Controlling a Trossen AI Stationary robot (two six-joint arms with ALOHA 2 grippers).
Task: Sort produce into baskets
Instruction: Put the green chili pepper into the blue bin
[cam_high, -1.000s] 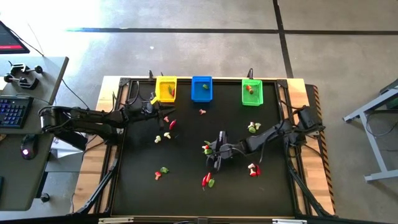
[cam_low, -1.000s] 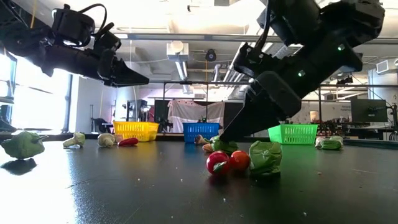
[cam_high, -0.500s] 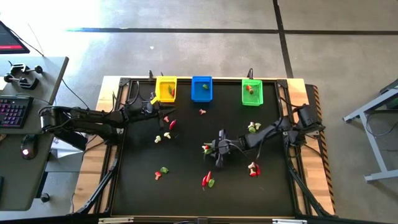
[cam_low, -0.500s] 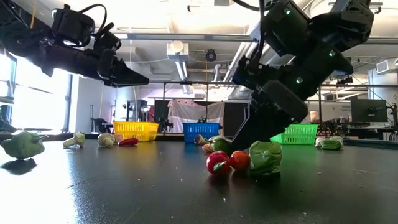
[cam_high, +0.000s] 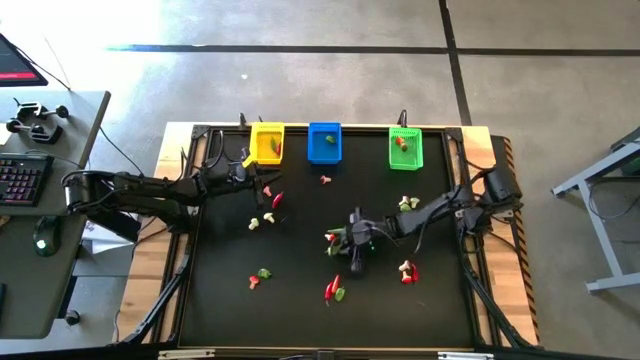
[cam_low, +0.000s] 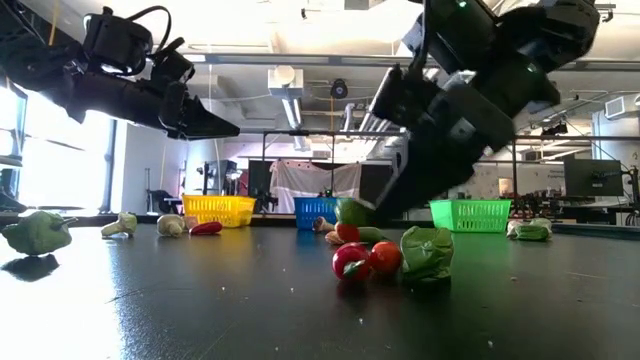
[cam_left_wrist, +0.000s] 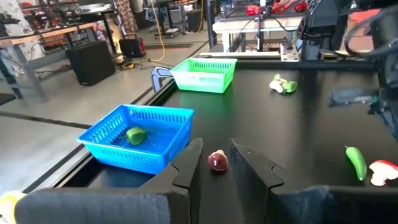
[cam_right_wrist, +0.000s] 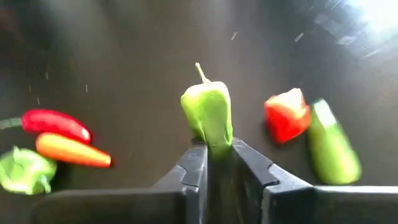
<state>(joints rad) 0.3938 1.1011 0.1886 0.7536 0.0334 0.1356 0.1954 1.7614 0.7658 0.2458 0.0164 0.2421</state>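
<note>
The yellow basket (cam_high: 267, 143), blue basket (cam_high: 324, 142) and green basket (cam_high: 405, 147) stand in a row along the table's far edge. Toy produce lies scattered over the black table (cam_high: 230, 300). My right gripper (cam_high: 342, 240) is at mid-table, shut on a green pepper (cam_right_wrist: 208, 115), also in the low view (cam_low: 352, 212). My left gripper (cam_left_wrist: 214, 168) hangs above the table near the yellow basket, slightly open with nothing between its fingers. A small red-and-white piece (cam_left_wrist: 217, 160) lies on the table beyond it. The blue basket (cam_left_wrist: 140, 137) holds a green piece (cam_left_wrist: 135, 134). My right gripper pinches the green pepper's blunt end (cam_right_wrist: 216, 144), opposite the stem, between its two fingers (cam_right_wrist: 196, 158). The fingers slant down from the table's right side and lie along the pepper. The pepper sticks out beyond the fingertips, stem away from the gripper, just clear of the table.
Below the held pepper lie a red chilli (cam_right_wrist: 56, 124), an orange carrot (cam_right_wrist: 71, 151), a red piece (cam_right_wrist: 286, 115) and a green one (cam_right_wrist: 333, 149). The chilli, the carrot and a leafy green piece (cam_low: 427, 252) lie nearer the front. Mushroom pieces (cam_high: 405, 268) lie to the left.
My right gripper has shut on the green pepper and taken hold of it. It has tipped to a flatter slant and raised the pepper a little off the table. The other pieces have stayed where they were.
</note>
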